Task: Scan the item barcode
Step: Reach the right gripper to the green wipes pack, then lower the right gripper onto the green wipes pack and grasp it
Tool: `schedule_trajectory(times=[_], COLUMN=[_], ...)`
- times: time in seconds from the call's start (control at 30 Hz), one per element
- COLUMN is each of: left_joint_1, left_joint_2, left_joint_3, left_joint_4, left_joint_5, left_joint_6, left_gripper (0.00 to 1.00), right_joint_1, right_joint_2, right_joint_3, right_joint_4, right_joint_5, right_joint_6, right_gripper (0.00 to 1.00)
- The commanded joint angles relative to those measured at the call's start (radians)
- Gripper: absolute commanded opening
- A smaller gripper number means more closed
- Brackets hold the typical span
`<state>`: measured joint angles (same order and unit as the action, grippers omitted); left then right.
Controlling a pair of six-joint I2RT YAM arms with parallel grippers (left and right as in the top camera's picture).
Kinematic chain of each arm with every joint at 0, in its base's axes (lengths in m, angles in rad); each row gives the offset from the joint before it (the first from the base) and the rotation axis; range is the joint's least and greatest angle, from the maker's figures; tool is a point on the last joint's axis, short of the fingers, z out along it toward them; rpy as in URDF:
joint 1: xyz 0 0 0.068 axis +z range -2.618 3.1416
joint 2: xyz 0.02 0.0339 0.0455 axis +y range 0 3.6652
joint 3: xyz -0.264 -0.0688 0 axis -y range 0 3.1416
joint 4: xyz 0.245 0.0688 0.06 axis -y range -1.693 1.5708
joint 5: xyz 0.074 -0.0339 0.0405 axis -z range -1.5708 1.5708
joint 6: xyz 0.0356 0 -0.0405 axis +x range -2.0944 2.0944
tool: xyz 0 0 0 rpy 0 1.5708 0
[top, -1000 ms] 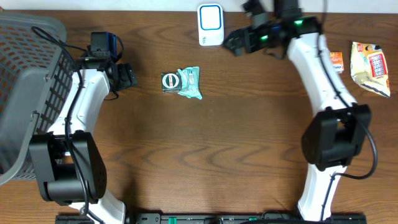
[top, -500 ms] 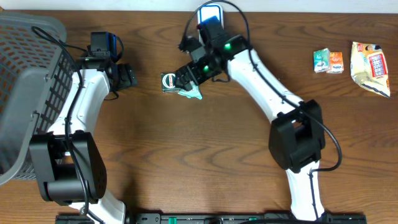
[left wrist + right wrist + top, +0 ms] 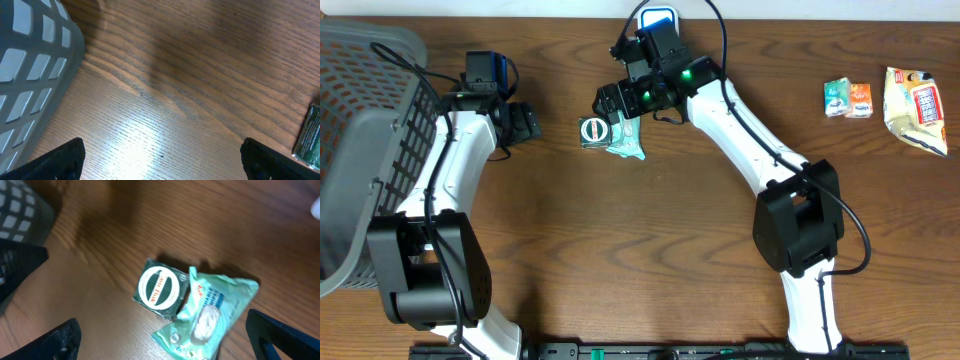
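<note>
Looking from overhead, we see nothing lifted or scanned yet: the right gripper (image 3: 608,100) hangs spread at 12 o'clock of the green box (image 3: 593,131) and teal pouch (image 3: 628,138). From the left wrist, our left gripper (image 3: 160,155) is spread, with the box at 3 o'clock. From the right wrist, the box's round white label faces up, the pouch touching it.

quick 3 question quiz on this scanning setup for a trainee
1. True or false: the right gripper is shut on the dark green square box with the round white label.
2. What lies against that box? A) teal plastic packet B) grey mesh basket C) orange carton
3. Fill in: the left gripper is ___ and holds nothing.
Key: 1 false; 2 A; 3 open.
</note>
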<state>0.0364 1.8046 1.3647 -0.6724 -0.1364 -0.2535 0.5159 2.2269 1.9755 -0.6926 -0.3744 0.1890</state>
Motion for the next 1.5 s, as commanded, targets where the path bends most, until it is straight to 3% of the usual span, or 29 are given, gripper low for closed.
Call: schedule_trajectory(times=[0.0, 0.8, 1.0, 1.37, 1.4, 1.47], left_joint_1=[0.0, 0.0, 0.0, 0.0, 0.0, 0.0], left_joint_2=[0.0, 0.0, 0.0, 0.0, 0.0, 0.0], left_joint_3=[-0.006, -0.006, -0.006, -0.006, -0.006, -0.006], left_joint_4=[0.0, 0.0, 0.0, 0.0, 0.0, 0.0], left_joint_5=[-0.005, -0.005, -0.005, -0.005, -0.005, -0.005], left_joint_6=[0.013, 0.013, 0.013, 0.013, 0.013, 0.013], left_gripper=[0.98, 0.98, 0.97, 0.97, 0.97, 0.98], right_joint_1=[0.005, 0.026, 0.008, -0.003, -0.002, 0.001], right_joint_2=[0.001, 0.001, 0.001, 0.001, 0.001, 0.001], right_joint_3=[0.0, 0.0, 0.0, -0.004, -0.009, -0.017], right_joint_4=[-0.041, -0.108, -0.125, -0.113, -0.106, -0.097], right_joint_5=[0.003, 0.01, 0.168, 0.171, 0.171, 0.175], right_joint_6=[0.068, 0.057, 0.058, 0.08, 0.08, 0.08], right_gripper=[0.99, 0.99, 0.99, 0.99, 0.75, 0.61])
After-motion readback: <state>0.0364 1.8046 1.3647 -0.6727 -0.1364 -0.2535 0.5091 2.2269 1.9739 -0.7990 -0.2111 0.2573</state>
